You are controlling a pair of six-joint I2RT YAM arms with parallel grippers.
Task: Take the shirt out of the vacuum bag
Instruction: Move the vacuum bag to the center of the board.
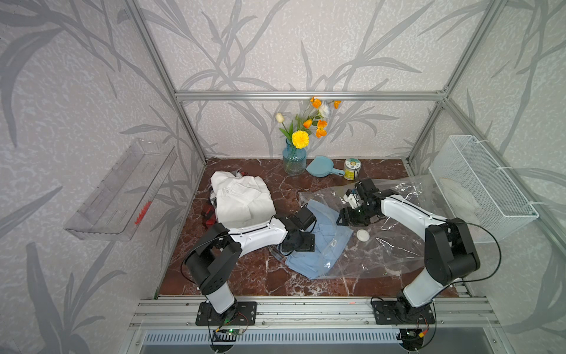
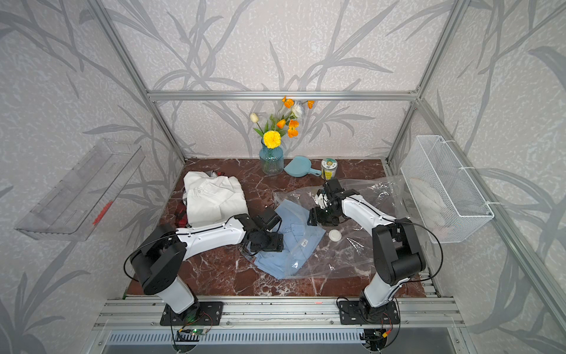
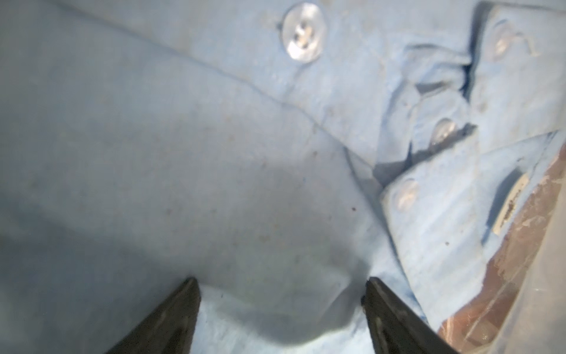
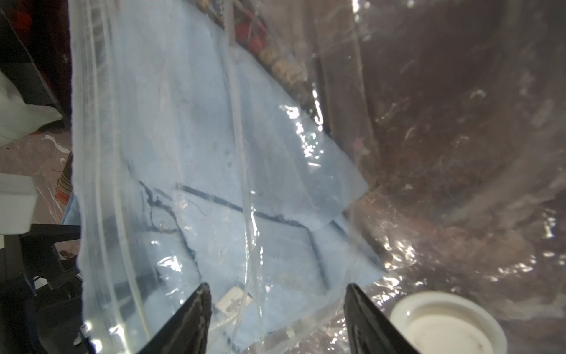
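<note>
The vacuum bag [image 1: 382,242] lies flat toward the surface's [image 1: 245,282] right edge. The blue shirt [image 1: 318,245] pokes from its mouth, long axis running back to front. Left jaws [image 3: 280,306] and right jaws [image 4: 277,309] both stand apart, empty.

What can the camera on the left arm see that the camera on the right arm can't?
Only the left wrist view shows the shiny buttons on the blue shirt up close, with the open left gripper just above bare cloth.

Only the right wrist view shows the vacuum bag's clear plastic lying over the shirt, and its round white valve. The right gripper is open over the plastic.

Both show the blue shirt, two dark fingertips wide apart, and some reddish marble table.
</note>
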